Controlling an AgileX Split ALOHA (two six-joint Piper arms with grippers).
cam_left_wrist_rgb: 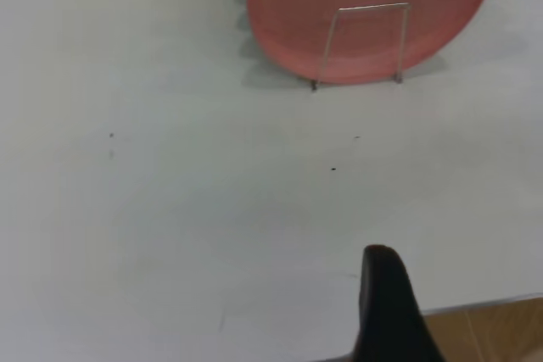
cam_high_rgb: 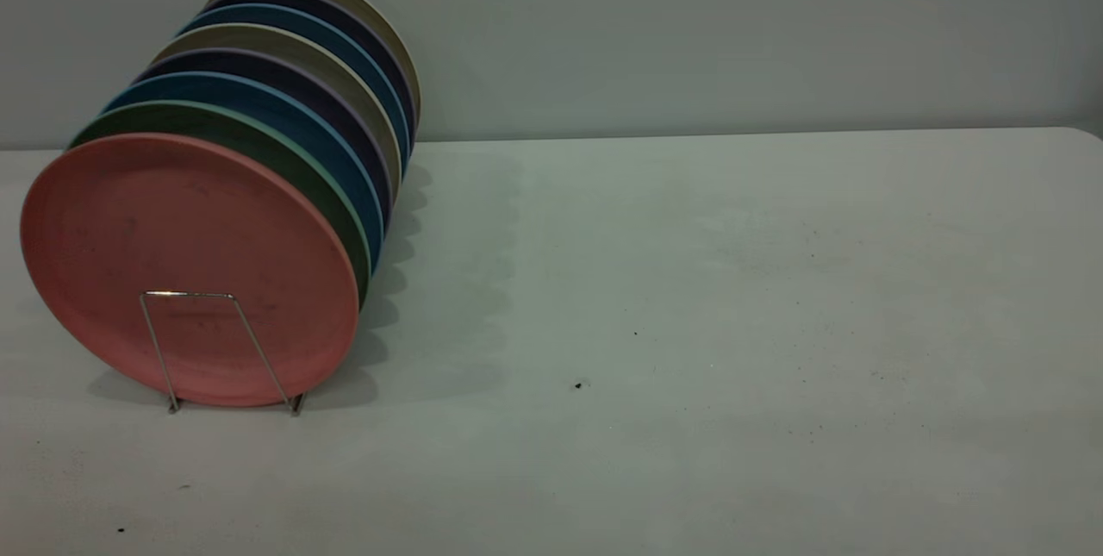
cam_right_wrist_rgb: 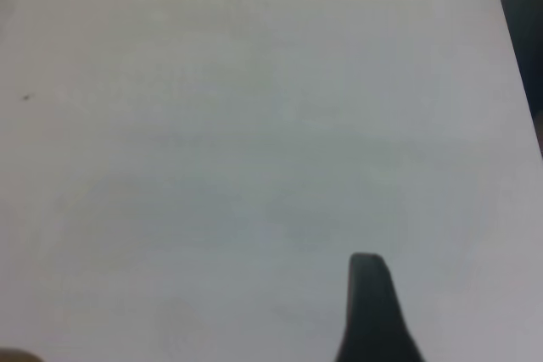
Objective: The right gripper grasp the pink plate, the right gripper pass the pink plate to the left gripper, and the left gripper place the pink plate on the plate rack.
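Pink plate stands upright in the plate rack, frontmost. My left jaws and right jaws hang over pale surface; opening cannot be told, nothing held.

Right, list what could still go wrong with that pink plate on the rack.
1. The pink plate stands in the front slot, held only by one low wire loop of the rack; a nudge might tip it forward onto the table.
2. The left gripper hangs near the table's edge facing the plate; a careless move could knock it.
3. The plates behind it lean closely, so one slip might shift the row.
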